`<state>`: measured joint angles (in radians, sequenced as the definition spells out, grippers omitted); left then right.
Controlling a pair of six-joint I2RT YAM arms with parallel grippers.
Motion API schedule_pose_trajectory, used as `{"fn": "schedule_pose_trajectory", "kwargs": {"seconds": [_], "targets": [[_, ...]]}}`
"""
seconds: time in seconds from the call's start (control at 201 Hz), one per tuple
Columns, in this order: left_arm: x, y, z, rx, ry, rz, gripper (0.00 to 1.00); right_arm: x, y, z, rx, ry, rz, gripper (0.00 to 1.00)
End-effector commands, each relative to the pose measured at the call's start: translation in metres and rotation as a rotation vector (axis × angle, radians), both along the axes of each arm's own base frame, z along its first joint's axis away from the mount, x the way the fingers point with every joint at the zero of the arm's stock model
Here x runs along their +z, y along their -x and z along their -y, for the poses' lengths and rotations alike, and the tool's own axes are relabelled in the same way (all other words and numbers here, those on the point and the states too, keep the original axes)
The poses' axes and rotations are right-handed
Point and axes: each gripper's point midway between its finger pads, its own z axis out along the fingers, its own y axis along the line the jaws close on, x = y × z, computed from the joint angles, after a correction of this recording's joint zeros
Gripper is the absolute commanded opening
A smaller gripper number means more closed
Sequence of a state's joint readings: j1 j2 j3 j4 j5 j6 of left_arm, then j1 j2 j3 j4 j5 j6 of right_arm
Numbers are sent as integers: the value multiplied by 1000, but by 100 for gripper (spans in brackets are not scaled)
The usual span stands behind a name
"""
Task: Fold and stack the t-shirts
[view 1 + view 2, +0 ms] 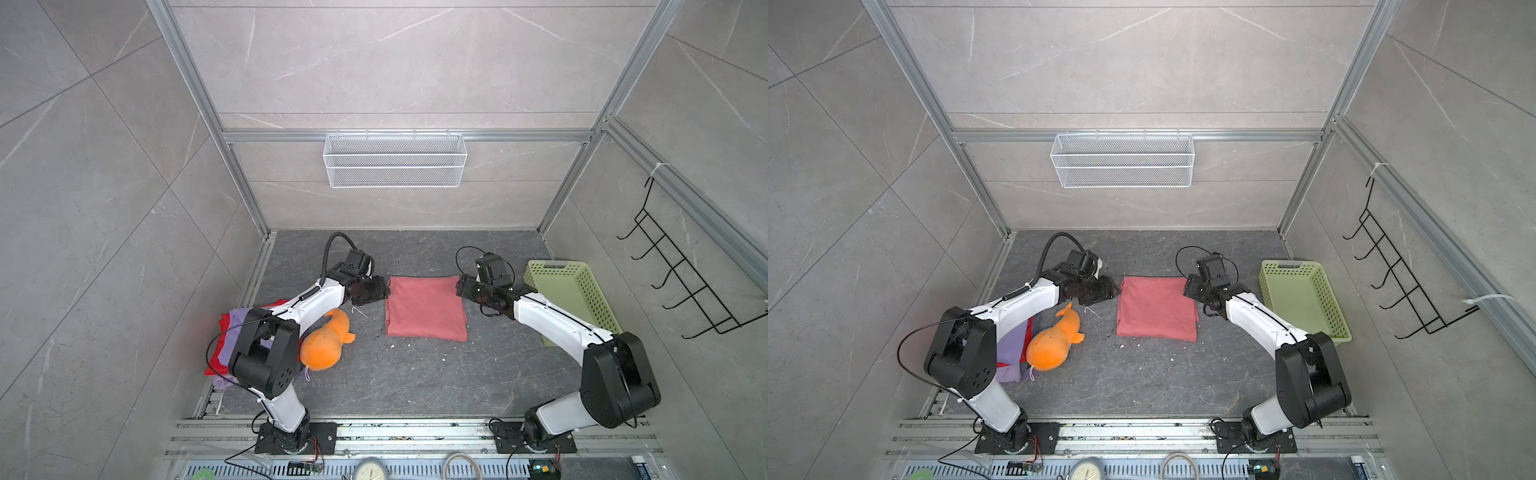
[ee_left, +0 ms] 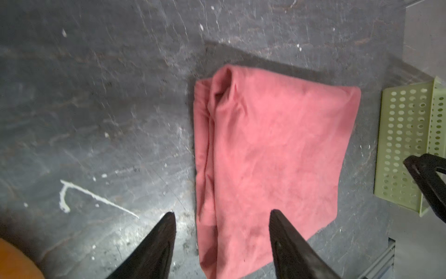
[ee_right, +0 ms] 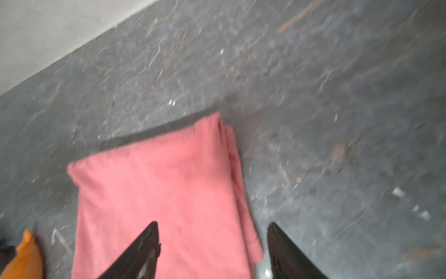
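The dark grey bench (image 1: 415, 374) carried everything. Near its middle, toward the back, the salmon-pink t-shirt (image 1: 426, 307) lay folded into a flat, roughly square packet, with stacked layers showing along one side edge in the left wrist view (image 2: 265, 154). The pale green basket (image 1: 598, 295) stood at the right edge of the bench, apart from the shirt. At the left edge, partly hidden under the left arm, the lavender-purple t-shirt (image 1: 232, 332) lay on top of the bright red t-shirt (image 1: 212, 363). The orange plush toy (image 1: 326, 345) rested just beside that pile. The left claw (image 2: 222, 212) sat at the pink shirt's far left corner, jaws spread wide, gripping nothing; one finger (image 2: 159, 241) was over bare bench. The right claw (image 3: 212, 224) sat at the far right corner, jaws likewise wide apart and gripping nothing.
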<state>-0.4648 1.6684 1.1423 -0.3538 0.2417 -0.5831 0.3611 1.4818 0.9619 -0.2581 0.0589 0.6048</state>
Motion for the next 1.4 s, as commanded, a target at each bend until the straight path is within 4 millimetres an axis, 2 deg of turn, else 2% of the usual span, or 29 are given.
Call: {"fn": "schedule_pose_trajectory", "kwargs": {"seconds": [0.0, 0.11, 0.214, 0.314, 0.349, 0.488, 0.578, 0.667, 0.737, 0.826, 0.916, 0.986, 1.09, 1.2, 1.399], "targets": [[-9, 26, 3, 4, 86, -49, 74, -16, 28, -21, 7, -54, -60, 77], [-28, 48, 2, 25, 137, -126, 76, -33, 51, -34, -23, -132, -97, 79], [-39, 61, 2, 43, 161, -159, 76, -46, 67, -41, -56, -193, -121, 79], [-43, 65, 6, 47, 195, -182, 76, -53, 78, -45, -72, -205, -148, 80], [-44, 66, 10, 45, 208, -187, 75, -54, 81, -46, -78, -208, -157, 85], [-49, 66, 24, 40, 252, -203, 74, -58, 94, -47, -131, -262, -175, 88], [-54, 65, 30, 56, 292, -224, 68, -64, 100, -47, -185, -339, -171, 89], [-55, 64, 36, 65, 316, -234, 52, -68, 105, -51, -215, -397, -186, 89], [-51, 63, 43, 57, 341, -231, 38, -72, 108, -56, -232, -444, -201, 90], [-43, 62, 56, 34, 364, -230, 25, -76, 111, -64, -254, -517, -213, 90], [-28, 61, 72, 3, 400, -220, 10, -79, 112, -76, -264, -582, -216, 91], [-15, 61, 85, -34, 435, -214, 3, -78, 110, -82, -275, -613, -210, 91], [2, 64, 96, -70, 470, -215, 0, -80, 108, -89, -310, -643, -210, 93], [13, 68, 100, -90, 487, -220, 0, -83, 104, -99, -340, -681, -217, 92], [16, 86, 100, -121, 468, -255, 0, -94, 94, -106, -423, -757, -203, 90]]}}
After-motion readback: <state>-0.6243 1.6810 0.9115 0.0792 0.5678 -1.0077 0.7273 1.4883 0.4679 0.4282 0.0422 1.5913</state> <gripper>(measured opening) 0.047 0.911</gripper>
